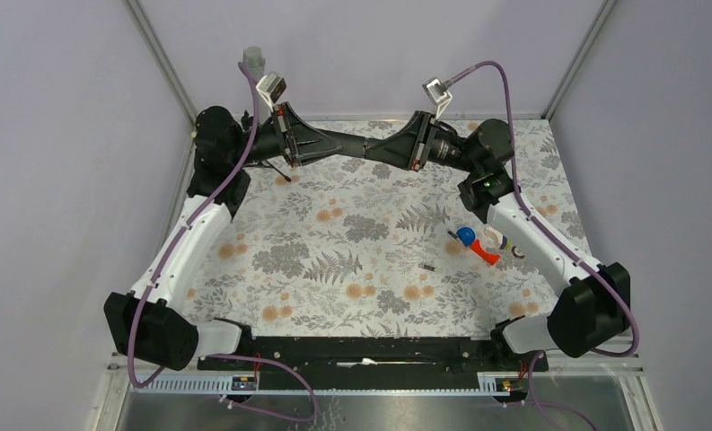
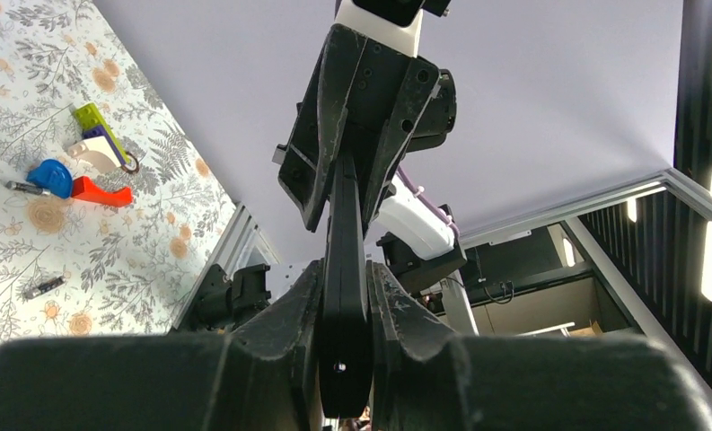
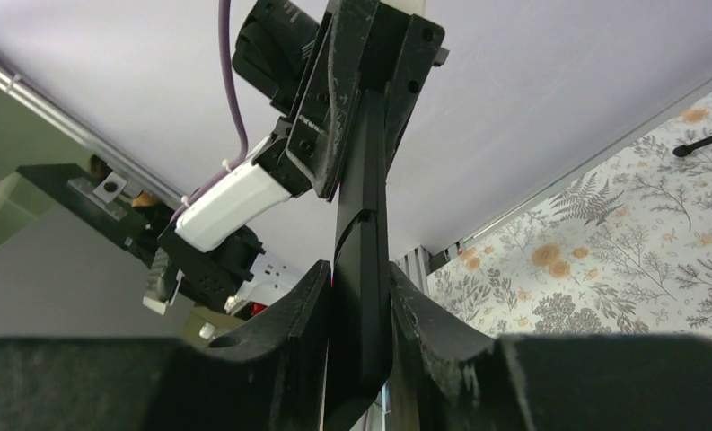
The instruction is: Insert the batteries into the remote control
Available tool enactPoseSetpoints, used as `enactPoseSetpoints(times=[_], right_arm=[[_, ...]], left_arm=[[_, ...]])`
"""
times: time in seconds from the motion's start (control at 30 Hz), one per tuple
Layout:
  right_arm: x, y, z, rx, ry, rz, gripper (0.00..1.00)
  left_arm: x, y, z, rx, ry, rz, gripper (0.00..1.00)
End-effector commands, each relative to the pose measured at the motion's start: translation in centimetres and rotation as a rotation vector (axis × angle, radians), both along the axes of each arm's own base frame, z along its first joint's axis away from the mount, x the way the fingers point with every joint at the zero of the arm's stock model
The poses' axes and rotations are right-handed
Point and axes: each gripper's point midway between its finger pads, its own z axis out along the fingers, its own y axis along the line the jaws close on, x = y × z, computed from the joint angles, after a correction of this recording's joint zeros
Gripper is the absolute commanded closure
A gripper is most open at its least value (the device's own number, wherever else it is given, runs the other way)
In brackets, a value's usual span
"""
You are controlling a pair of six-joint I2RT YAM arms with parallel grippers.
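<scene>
Left gripper (image 2: pixel 343 269) fills my left wrist view, clenched flat on one end of the remote control (image 2: pixel 343 224). On my other wrist view the right gripper (image 3: pixel 361 278) grips the opposite end, so the bar bridges the two jaws nose to nose. From above I see both arms reaching far forward, elbows flared outward and forearms folding inward. They meet above the table's (image 1: pixel 334 260) far edge, wrists level. Two batteries lie on the table, well apart from both jaws, on their near side and closer to the right. Red-and-blue toy pieces (image 1: pixel 478 244) lie to their right.
</scene>
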Motion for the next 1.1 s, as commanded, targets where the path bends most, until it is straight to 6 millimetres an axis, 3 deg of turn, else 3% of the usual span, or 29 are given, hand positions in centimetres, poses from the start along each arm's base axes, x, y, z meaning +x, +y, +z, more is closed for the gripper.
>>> enactPoseSetpoints(times=[0.0, 0.17, 0.43, 0.63, 0.77, 1.0, 1.07], right_arm=[[1.1, -1.0, -3.0, -0.056, 0.034, 0.042, 0.67], [2.4, -0.7, -3.1, -0.051, 0.094, 0.007, 0.60], [4.5, -1.1, -3.5, -0.026, 0.196, -0.122, 0.18], [4.8, -1.6, -3.0, -0.048, 0.192, -0.179, 0.07], [5.2, -1.7, -3.6, -0.077, 0.210, -0.208, 0.14], [4.8, -1.8, -4.5, -0.119, 0.245, -0.200, 0.50], [4.7, -1.9, -4.5, -0.128, 0.247, -0.207, 0.54]], left_arm=[[-4.2, 2.0, 7.4, -0.092, -0.261, -0.028, 1.00], [-3.6, 2.0, 6.7, -0.083, -0.251, -0.014, 1.00], [-1.1, 1.7, 2.9, 0.010, -0.203, 0.049, 1.00], [0.4, 1.7, 0.3, 0.088, -0.174, 0.093, 1.00], [1.0, 1.8, -0.4, 0.108, -0.165, 0.112, 1.00], [1.9, 2.2, -0.2, 0.119, -0.191, 0.186, 1.00], [2.0, 2.3, -0.1, 0.123, -0.204, 0.209, 1.00]])
